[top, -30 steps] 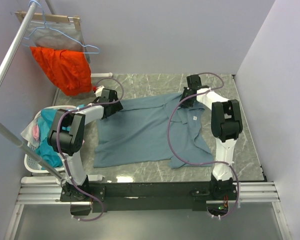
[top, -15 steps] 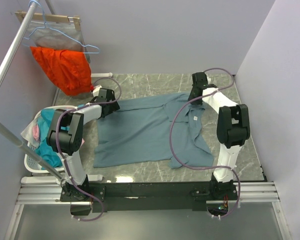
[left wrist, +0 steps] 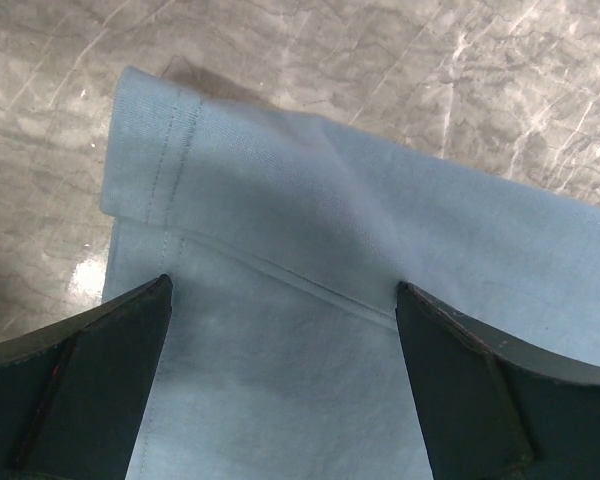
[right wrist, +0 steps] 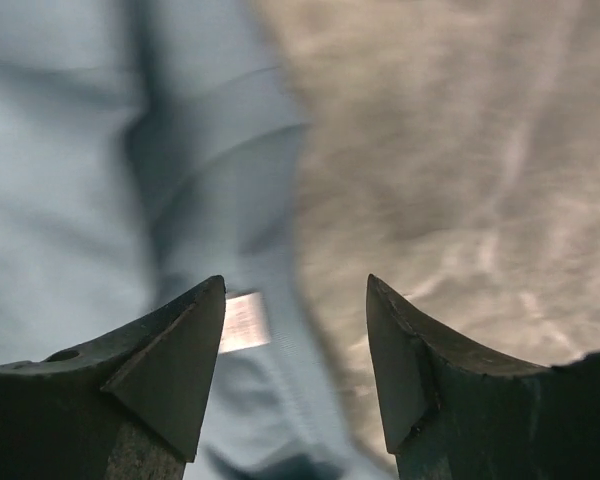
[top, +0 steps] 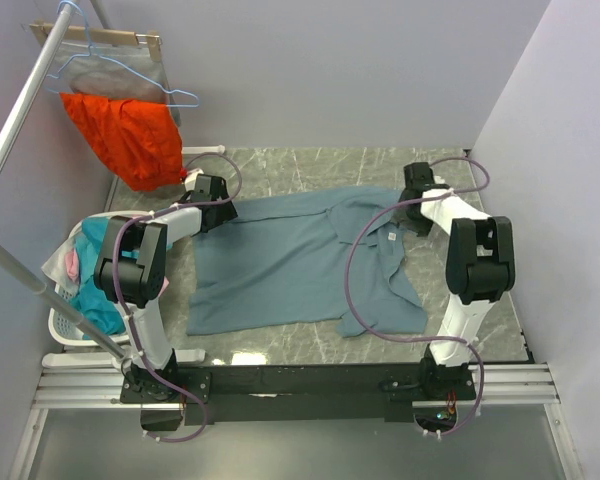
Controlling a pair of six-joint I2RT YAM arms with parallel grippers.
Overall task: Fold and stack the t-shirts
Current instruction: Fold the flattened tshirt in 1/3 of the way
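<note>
Well, on the far left a white laundry basket point(top: 62, 318) holds teal and pink cloth beside the bench point(top: 300, 165), and a bright orange garment point(top: 130, 135) hangs from the rail above it. The left gripper point(top: 216, 200) hovers over a bottom-hem corner of the slate-blue t-shirt point(top: 280, 265), jaws spread wide and holding nothing. From its wrist, the hem corner point(left wrist: 155, 180) lies folded over on the shirt just ahead of the fingers point(left wrist: 90, 380). The t-shirt is spread across the middle of the bench, rumpled on its right side, where a small white label point(top: 389, 236) shows. The right gripper point(top: 416, 210) hangs at that right edge, jaws partly apart and empty, with cloth under one finger and bare bench under the other.
</note>
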